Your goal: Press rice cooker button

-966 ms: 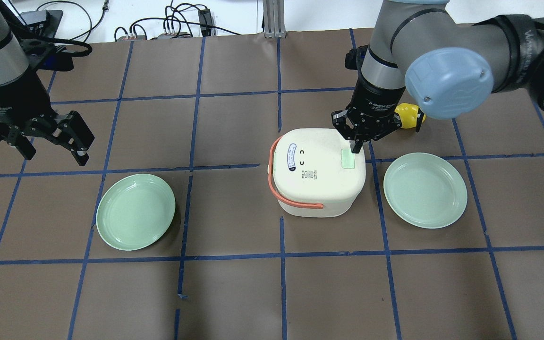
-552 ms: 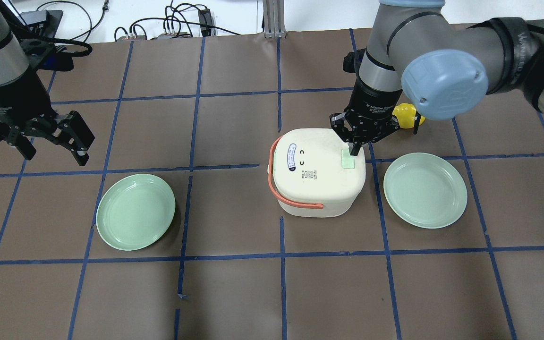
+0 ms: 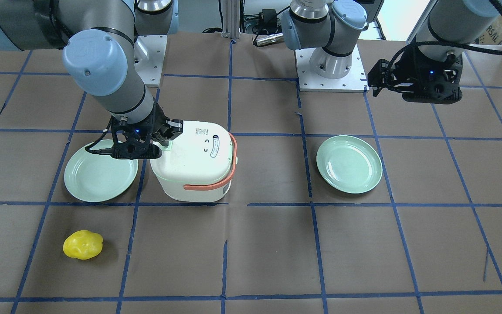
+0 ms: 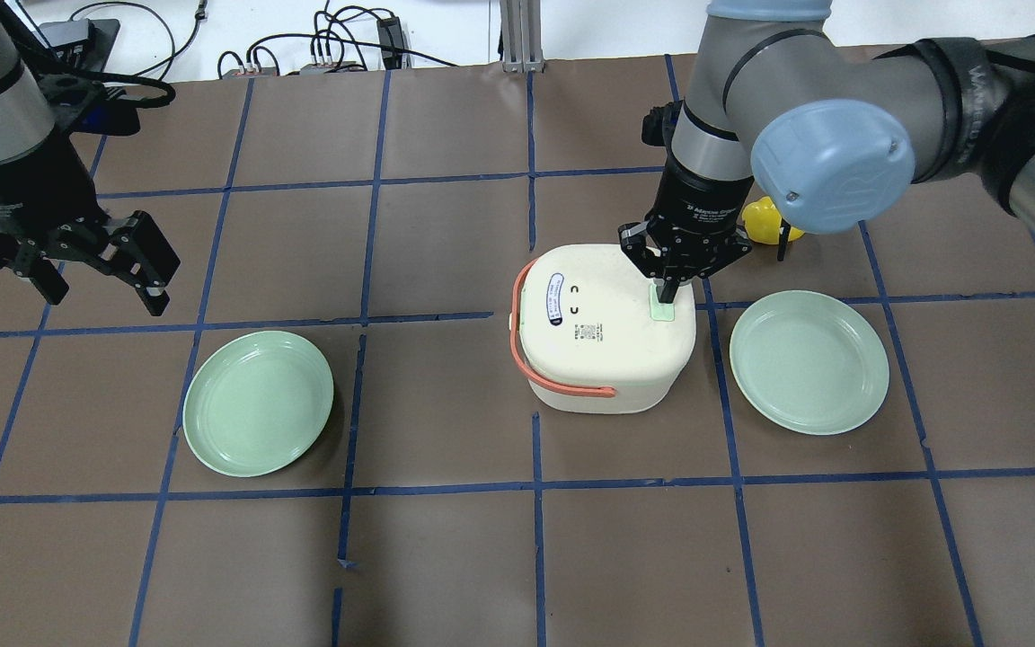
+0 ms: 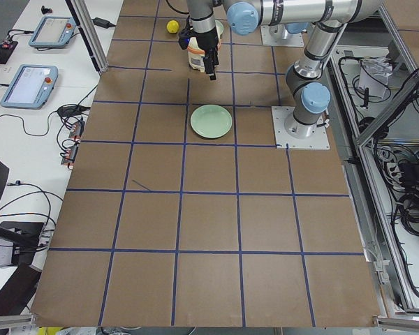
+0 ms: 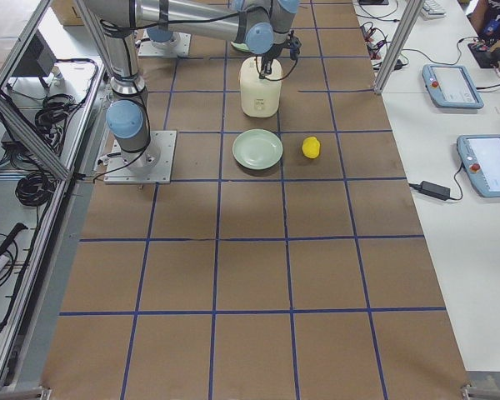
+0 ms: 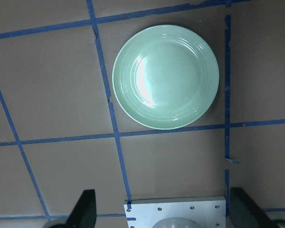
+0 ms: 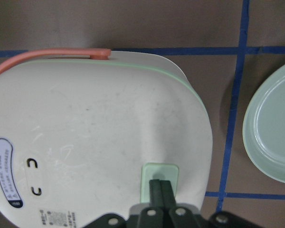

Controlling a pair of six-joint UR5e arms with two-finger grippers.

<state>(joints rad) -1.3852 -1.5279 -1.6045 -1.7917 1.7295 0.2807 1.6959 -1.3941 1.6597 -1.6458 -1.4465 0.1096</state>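
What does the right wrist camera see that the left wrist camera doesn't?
Only the right wrist view shows the cooker, its green button and the shut jaws over it. Only the left wrist view shows a whole plate and a metal base. Both show brown table with blue tape; the right wrist view also catches the edge of another plate.

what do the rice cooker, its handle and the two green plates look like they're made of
Cream rice cooker: likely matte plastic; the lid shows fine scuffs and little glare. Its coral handle: probably softer plastic or silicone, dull finish. Two pale green round plates: glossy, with bright highlights; glazed ceramic or melamine, can't tell.
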